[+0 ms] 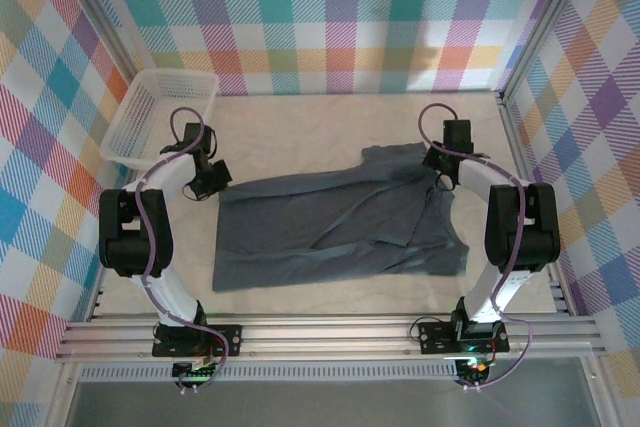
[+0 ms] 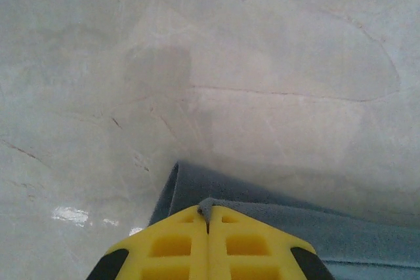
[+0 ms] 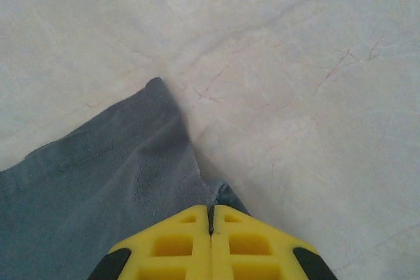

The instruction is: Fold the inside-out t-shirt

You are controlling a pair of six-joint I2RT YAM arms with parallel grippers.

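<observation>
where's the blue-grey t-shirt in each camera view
Top external: t-shirt spread across the middle of the table.
Left wrist: t-shirt bottom right, edge pinched in the left gripper.
Right wrist: t-shirt lower left, edge pinched in the right gripper.
Shared landmark: the pale marbled table.

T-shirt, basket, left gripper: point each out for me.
t-shirt (image 1: 330, 232), top external view, middle of the spread fabric.
basket (image 1: 122, 115), top external view, its left rim.
left gripper (image 2: 209, 211), left wrist view, where the shut fingertips meet on the t-shirt's edge.
</observation>
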